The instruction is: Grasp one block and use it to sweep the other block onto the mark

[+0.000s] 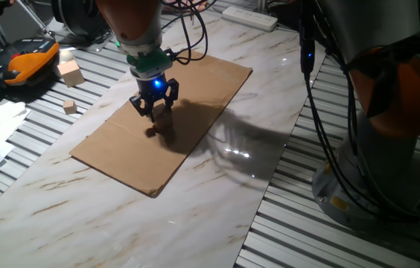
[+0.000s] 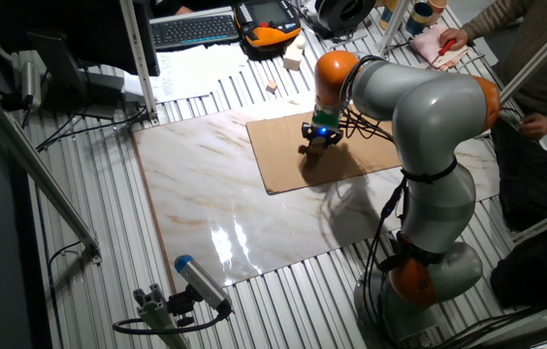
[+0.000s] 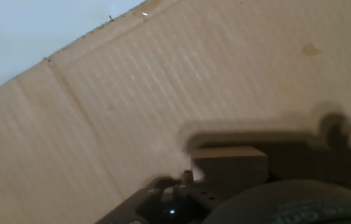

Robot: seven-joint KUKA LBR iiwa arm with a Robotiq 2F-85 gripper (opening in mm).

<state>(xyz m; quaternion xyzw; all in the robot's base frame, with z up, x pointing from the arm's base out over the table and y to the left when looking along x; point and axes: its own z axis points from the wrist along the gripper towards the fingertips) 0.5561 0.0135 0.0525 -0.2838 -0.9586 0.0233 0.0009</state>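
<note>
My pincer [image 1: 155,112] sits low over the cardboard [image 1: 195,97], a block [image 3: 229,163] at its tips, grip unclear, so I'd confirm hold before sweeping; mark unseen.

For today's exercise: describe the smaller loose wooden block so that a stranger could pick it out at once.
Find the brown cardboard sheet on the marble table. Beyond its left edge, on the ribbed metal, lie two pale wooden blocks. The smaller block is nearer the cardboard; the bigger block sits by the orange device.
</note>
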